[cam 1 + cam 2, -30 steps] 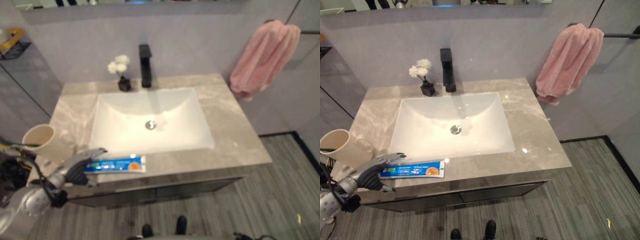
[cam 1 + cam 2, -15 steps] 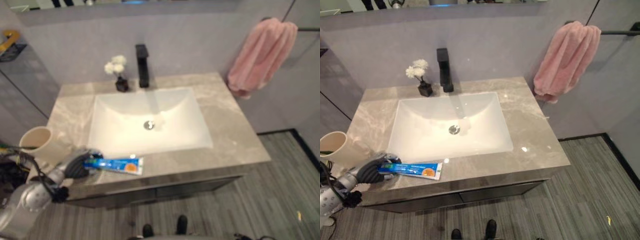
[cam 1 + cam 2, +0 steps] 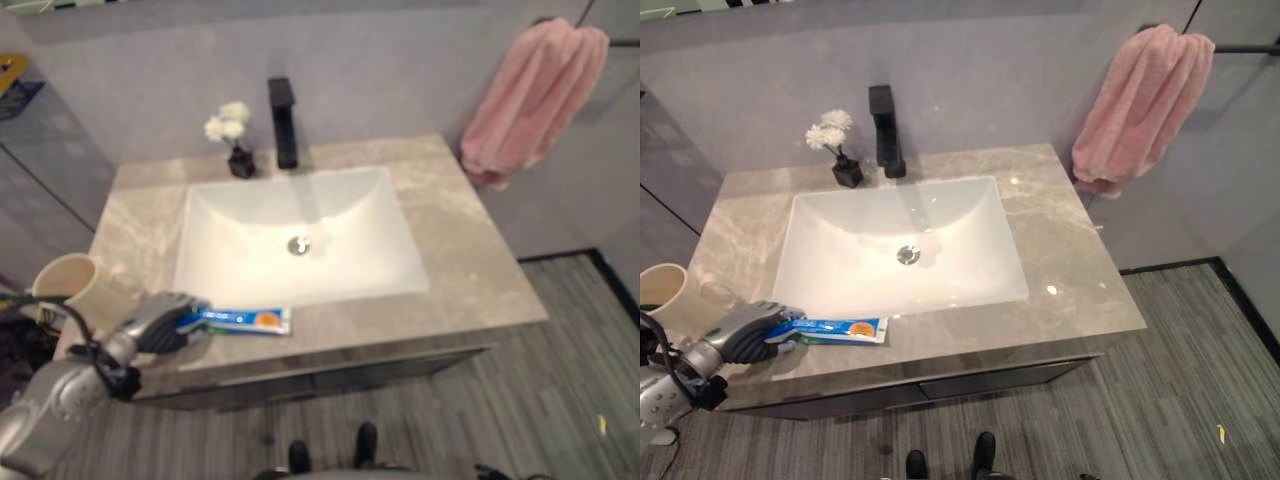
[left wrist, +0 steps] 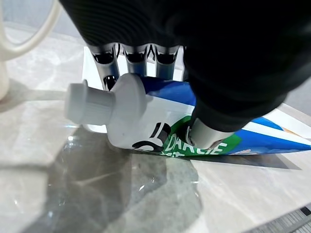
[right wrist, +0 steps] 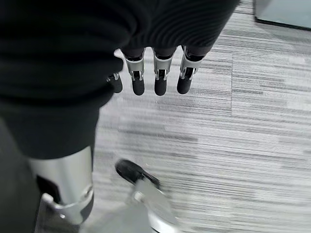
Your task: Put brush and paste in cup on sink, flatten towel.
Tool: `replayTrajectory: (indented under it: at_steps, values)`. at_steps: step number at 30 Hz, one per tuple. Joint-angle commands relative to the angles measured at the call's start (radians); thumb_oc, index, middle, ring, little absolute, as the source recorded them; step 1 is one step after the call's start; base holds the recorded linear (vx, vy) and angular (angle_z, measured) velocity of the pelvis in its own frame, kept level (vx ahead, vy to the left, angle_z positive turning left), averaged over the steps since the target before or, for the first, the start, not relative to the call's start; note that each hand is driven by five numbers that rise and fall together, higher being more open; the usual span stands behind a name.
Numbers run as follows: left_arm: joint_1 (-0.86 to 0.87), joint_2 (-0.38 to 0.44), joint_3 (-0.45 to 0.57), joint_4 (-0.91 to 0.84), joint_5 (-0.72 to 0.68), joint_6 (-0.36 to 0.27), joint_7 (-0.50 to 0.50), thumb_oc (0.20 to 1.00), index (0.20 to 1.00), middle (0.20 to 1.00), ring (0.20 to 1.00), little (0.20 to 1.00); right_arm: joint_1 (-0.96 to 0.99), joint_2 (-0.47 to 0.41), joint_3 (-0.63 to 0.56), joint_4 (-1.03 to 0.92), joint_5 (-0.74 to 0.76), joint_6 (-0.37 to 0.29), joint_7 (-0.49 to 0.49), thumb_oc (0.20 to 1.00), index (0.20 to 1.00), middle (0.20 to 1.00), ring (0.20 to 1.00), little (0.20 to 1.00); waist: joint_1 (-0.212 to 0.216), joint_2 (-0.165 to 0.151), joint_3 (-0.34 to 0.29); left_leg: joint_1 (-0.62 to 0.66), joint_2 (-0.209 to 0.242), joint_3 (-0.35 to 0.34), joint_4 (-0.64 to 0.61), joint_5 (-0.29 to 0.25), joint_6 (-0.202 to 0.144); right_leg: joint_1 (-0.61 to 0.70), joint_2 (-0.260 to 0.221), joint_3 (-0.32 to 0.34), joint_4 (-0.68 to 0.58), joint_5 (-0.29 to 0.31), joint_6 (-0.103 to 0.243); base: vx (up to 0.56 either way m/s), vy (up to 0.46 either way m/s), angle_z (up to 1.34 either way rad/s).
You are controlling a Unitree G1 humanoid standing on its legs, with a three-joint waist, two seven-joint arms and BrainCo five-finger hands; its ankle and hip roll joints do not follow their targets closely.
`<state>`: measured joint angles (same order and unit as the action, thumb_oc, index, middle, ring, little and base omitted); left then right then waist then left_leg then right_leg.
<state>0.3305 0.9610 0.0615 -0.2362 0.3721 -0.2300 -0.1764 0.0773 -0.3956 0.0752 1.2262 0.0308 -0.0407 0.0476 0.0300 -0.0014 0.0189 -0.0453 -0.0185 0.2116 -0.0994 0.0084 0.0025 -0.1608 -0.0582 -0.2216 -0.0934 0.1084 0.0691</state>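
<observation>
In the left eye view, the robot's left hand (image 3: 160, 322) curls over the cap end of a blue and white toothpaste tube (image 3: 245, 320) lying on the grey marbled stone counter (image 3: 470, 270), just in front of the white rectangular basin (image 3: 300, 235). A cream ceramic cup (image 3: 68, 285) stands near the hand at the counter's left edge. A pink towel (image 3: 530, 95) hangs bunched on a wall rail, well apart.

The right eye view shows the same arrangement.

In the left wrist view, fingers (image 4: 111, 73) and thumb clamp the tube behind its white cap (image 4: 90, 102). Judging from this, lifting it level, then tipping it cap-down over the cup, should work best.

In the right wrist view, the right hand (image 5: 146, 77) hangs over the floor, fingers straight, holding nothing.
</observation>
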Motion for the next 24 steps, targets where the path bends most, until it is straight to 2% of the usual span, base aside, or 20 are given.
replayTrajectory:
  at_steps: [1, 4, 5, 7, 9, 12, 13, 17, 20, 22, 24]
  values:
    - [0.001, -0.012, 0.026, -0.035, 0.004, -0.013, 0.068, 0.2, 0.2, 0.2, 0.2, 0.2, -0.028, -0.046, 0.022, -0.069, 0.025, -0.022, -0.075, 1.0, 1.0, 1.0, 1.0, 1.0, -0.029, -0.043, -0.013, 0.005, 0.037, -0.05, 0.012, -0.079, -0.003, 0.052, -0.103, -0.04, 0.006, -0.042, 0.118, 0.0, 0.0, 0.0]
    - [-0.046, -0.044, 0.044, -0.044, -0.025, -0.006, 0.112, 0.2, 0.2, 0.2, 0.2, 0.2, -0.043, -0.115, -0.044, -0.229, 0.053, -0.026, -0.121, 1.0, 1.0, 1.0, 1.0, 1.0, -0.043, -0.047, -0.024, 0.022, 0.04, -0.047, 0.012, -0.082, -0.003, 0.068, -0.099, -0.037, 0.006, -0.043, 0.115, -0.01, -0.002, -0.02]
    - [-0.065, -0.07, 0.077, -0.063, -0.021, -0.002, 0.141, 0.2, 0.2, 0.2, 0.2, 0.2, -0.029, -0.156, -0.102, -0.39, 0.05, -0.029, -0.142, 1.0, 1.0, 1.0, 1.0, 1.0, -0.05, -0.043, -0.028, 0.038, 0.044, -0.042, 0.012, -0.09, -0.004, 0.082, -0.095, -0.035, 0.006, -0.051, 0.113, -0.02, -0.002, -0.09]
    - [-0.063, -0.073, 0.078, -0.068, -0.02, 0.0, 0.139, 0.2, 0.2, 0.2, 0.2, 0.2, -0.02, -0.157, -0.108, -0.404, 0.047, -0.02, -0.141, 1.0, 1.0, 1.0, 1.0, 1.0, -0.048, -0.043, -0.027, 0.037, 0.043, -0.041, 0.012, -0.086, -0.003, 0.08, -0.096, -0.034, 0.006, -0.047, 0.112, -0.02, 0.001, -0.1]
    - [-0.115, -0.11, 0.116, -0.077, -0.012, 0.009, 0.195, 0.2, 0.2, 0.2, 0.2, 0.2, -0.006, -0.2, -0.175, -0.666, -0.002, -0.024, -0.166, 1.0, 1.0, 1.0, 1.0, 1.0, -0.062, -0.044, -0.042, 0.056, 0.047, -0.038, 0.012, -0.096, -0.003, 0.097, -0.094, -0.031, 0.006, -0.057, 0.109, 0.0, 0.001, -0.03]
    - [-0.2, -0.163, 0.138, -0.094, -0.003, 0.011, 0.266, 0.2, 0.2, 0.2, 0.2, 0.2, -0.006, -0.189, -0.23, -0.886, -0.012, -0.054, -0.186, 1.0, 1.0, 1.0, 1.0, 1.0, -0.073, -0.044, -0.052, 0.064, 0.049, -0.043, 0.012, -0.095, -0.003, 0.111, -0.092, -0.03, 0.006, -0.065, 0.097, 0.0, 0.0, 0.0]
    - [-0.204, -0.163, 0.136, -0.093, -0.002, 0.011, 0.268, 0.2, 0.2, 0.2, 0.2, 0.2, -0.006, -0.188, -0.232, -0.889, -0.013, -0.052, -0.187, 1.0, 1.0, 1.0, 1.0, 1.0, -0.073, -0.044, -0.05, 0.063, 0.049, -0.044, 0.012, -0.094, -0.002, 0.111, -0.092, -0.031, 0.006, -0.065, 0.096, 0.0, 0.0, 0.0]
    - [-0.369, -0.203, 0.11, -0.097, 0.018, 0.03, 0.364, 0.2, 0.2, 0.2, 0.2, 0.2, -0.134, -0.14, -0.152, -1.073, 0.066, -0.097, -0.179, 1.0, 1.0, 1.0, 1.0, 1.0, -0.068, -0.045, -0.067, 0.078, 0.045, -0.052, 0.012, -0.097, -0.001, 0.138, -0.098, -0.039, 0.006, -0.074, 0.087, -0.01, 0.004, 0.02]
    - [-0.417, -0.205, 0.096, -0.099, 0.022, 0.028, 0.39, 0.2, 0.2, 0.2, 0.2, 0.2, -0.19, -0.115, -0.116, -1.116, 0.136, -0.116, -0.17, 1.0, 1.0, 1.0, 1.0, 1.0, -0.065, -0.046, -0.068, 0.082, 0.045, -0.054, 0.012, -0.096, -0.001, 0.147, -0.101, -0.046, 0.006, -0.076, 0.085, -0.01, 0.004, 0.08]
    - [-0.476, -0.211, 0.07, -0.107, 0.02, 0.023, 0.429, 0.2, 0.2, 0.2, 0.2, 0.2, -0.296, -0.042, -0.042, -1.122, 0.287, -0.162, -0.16, 1.0, 1.0, 1.0, 1.0, 1.0, -0.052, -0.045, -0.07, 0.089, 0.044, -0.06, 0.012, -0.097, -0.001, 0.158, -0.104, -0.054, 0.006, -0.079, 0.082, 0.0, 0.006, 0.1]
    - [-0.507, -0.214, 0.051, -0.108, 0.015, 0.028, 0.446, 0.2, 0.2, 0.2, 0.2, 0.2, -0.36, 0.015, 0.043, -1.104, 0.378, -0.163, -0.155, 1.0, 1.0, 1.0, 1.0, 1.0, -0.037, -0.043, -0.072, 0.096, 0.043, -0.063, 0.012, -0.1, -0.002, 0.168, -0.106, -0.06, 0.006, -0.082, 0.08, 0.0, 0.012, 0.05]
